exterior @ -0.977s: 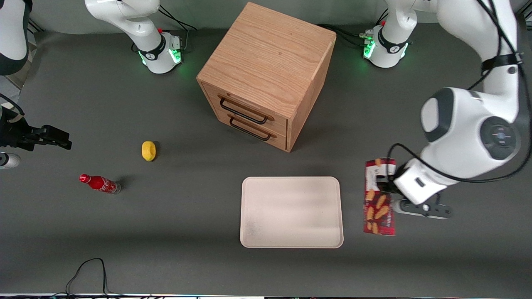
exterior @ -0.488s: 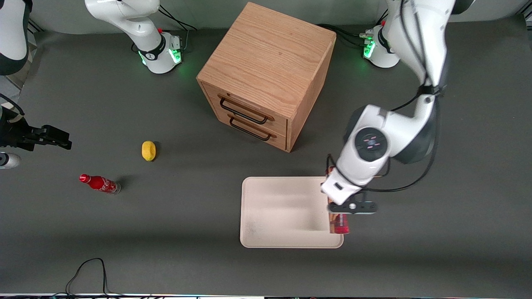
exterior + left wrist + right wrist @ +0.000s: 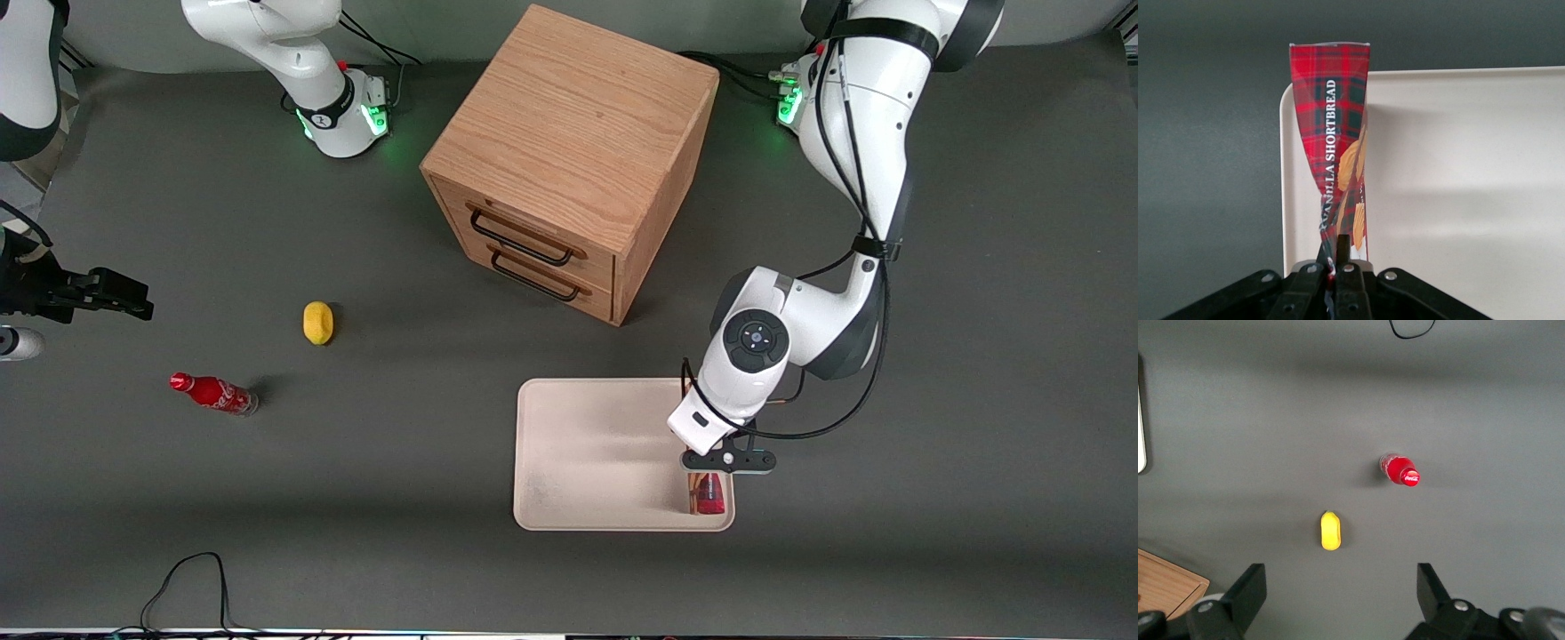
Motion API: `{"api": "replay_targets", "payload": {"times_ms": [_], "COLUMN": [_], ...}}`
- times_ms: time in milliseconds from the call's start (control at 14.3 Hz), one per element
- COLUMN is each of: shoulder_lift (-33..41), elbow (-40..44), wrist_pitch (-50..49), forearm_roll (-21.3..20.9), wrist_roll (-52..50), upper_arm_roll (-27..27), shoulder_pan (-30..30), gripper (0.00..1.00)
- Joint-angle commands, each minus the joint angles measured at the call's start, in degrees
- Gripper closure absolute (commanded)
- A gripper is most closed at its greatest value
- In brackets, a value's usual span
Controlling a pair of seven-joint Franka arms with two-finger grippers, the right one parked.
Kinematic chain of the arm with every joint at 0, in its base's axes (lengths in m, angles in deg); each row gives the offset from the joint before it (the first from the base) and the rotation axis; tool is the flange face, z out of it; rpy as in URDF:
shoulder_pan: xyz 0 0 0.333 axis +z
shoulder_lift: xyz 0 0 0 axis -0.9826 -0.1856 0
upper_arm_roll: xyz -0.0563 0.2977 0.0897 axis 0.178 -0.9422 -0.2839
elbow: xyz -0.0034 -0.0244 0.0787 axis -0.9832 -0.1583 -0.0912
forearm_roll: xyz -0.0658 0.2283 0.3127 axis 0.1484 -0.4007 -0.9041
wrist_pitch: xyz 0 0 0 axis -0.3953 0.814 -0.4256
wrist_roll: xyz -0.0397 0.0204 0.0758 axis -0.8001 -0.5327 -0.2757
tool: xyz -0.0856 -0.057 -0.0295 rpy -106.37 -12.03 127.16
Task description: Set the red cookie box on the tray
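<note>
The gripper (image 3: 709, 468) hangs over the tray's (image 3: 605, 444) edge nearest the working arm's end of the tabletop (image 3: 889, 551), with its fingers (image 3: 1343, 250) pinched close together on the red cookie box (image 3: 708, 494). In the wrist view the gripper (image 3: 1338, 267) clamps the box around its middle, and the carton (image 3: 1333, 140) reaches straight away from it, ending over the tray's rounded corner (image 3: 1288, 93).

The box is a long, slim carton in red tartan with dark check lines. White lettering reading "VANILLA SHORTBREAD" runs along its length, and tan biscuit pictures sit on the face next to the lettering. The end seen in the wrist view is squared off.

From the front camera, only a short red stub of the box shows below the gripper, over the tray corner nearest that camera; the rest is covered by the wrist and the camera bracket. Whether that lower end touches the tray floor or hangs just above it cannot be told. The other end is mostly hidden by the gripper and arm, so its end panel cannot be seen.

Well away from the gripper, toward the parked arm's end, a small red soda bottle (image 3: 213, 393) and a yellow lemon-like object (image 3: 317, 322) lie on the tabletop. The wooden drawer cabinet (image 3: 569, 160) stands farther from the front camera than the gripper.
</note>
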Motion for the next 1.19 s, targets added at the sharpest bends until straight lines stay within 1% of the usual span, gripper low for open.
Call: {"api": "replay_targets", "payload": {"times_ms": [0,209,349,488,698,837,907,977,1047,1116], "shoulder_lift": [1.09,5.12,10.3,16.97,26.29,31.92,34.82,37.89,41.49,44.4], "elbow": [-1.85,-2.38,-2.47,-3.43,-7.47,-9.05,-10.54,-12.82,-15.8,-18.52], "wrist_pitch": [2.89,0.72,-6.73,-15.16,-20.9,-27.3,-29.77,-31.45,-31.99,-32.17], "forearm_roll": [-1.46,-1.29,-1.11,-0.93,-0.93,-0.93,-0.58,1.33,3.35,3.64], "wrist_roll": [-0.3,-0.29,-0.12,0.67,5.76,6.21,6.91,8.74,11.98,15.75], "upper_arm_roll": [-0.47,-0.56,-0.56,-0.56,-0.56,-0.56,-0.48,-0.48,-0.48,-0.48], "shoulder_pan": [-0.08,0.7,2.02,4.83,7.82,9.84,11.15,12.65,14.75,16.25], "gripper": [0.01,0.0,0.0,0.0,0.0,0.0,0.0,0.0,0.0,0.0]}}
